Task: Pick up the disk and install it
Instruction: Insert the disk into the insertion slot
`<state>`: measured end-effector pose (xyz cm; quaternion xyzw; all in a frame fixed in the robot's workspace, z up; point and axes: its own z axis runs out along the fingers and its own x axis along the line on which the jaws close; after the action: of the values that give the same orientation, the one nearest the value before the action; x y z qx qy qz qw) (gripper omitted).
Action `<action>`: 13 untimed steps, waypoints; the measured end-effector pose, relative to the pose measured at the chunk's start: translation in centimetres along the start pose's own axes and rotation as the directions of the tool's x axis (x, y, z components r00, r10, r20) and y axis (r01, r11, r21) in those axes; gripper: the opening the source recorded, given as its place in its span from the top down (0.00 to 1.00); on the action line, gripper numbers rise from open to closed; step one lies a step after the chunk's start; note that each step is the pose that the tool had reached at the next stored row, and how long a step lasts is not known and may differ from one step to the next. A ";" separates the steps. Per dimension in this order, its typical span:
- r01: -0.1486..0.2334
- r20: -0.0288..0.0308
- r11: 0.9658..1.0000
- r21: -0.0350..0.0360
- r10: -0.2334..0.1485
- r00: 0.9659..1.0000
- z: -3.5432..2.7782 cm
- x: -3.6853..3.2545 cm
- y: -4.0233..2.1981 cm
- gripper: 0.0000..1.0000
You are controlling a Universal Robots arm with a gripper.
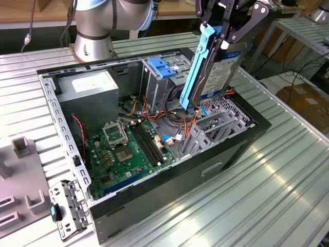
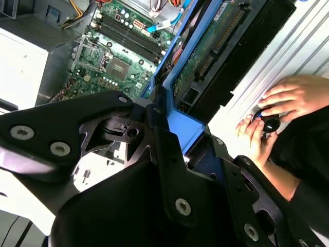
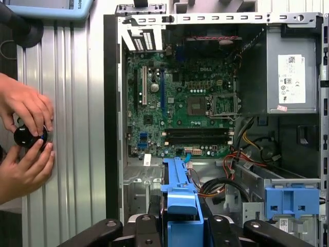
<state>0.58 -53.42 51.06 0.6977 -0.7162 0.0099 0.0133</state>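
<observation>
The disk hangs on edge, tilted, above the open computer case. It is a metal drive with a blue-and-white label and a light-blue side rail. My gripper is shut on its upper end, near the top of the exterior view. The disk's lower end hovers just over the grey metal drive cage, apart from it. In the second wrist view the disk's green circuit side runs out from the gripper. In the first wrist view the blue rail sticks out between the fingers.
Inside the case lie a green motherboard, a grey power-supply box, a blue bracket and loose cables. A person's hands hold a black knob on the ribbed table beside the case.
</observation>
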 end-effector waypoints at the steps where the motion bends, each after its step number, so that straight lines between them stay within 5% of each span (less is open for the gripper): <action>1: 0.000 0.000 1.000 0.000 0.000 1.000 0.00 0.00 0.00 0.63; 13: 0.000 0.000 1.000 0.000 0.000 1.000 0.00 0.00 -0.05 0.63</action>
<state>0.63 -53.43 51.06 0.6977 -0.7162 0.0099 0.0133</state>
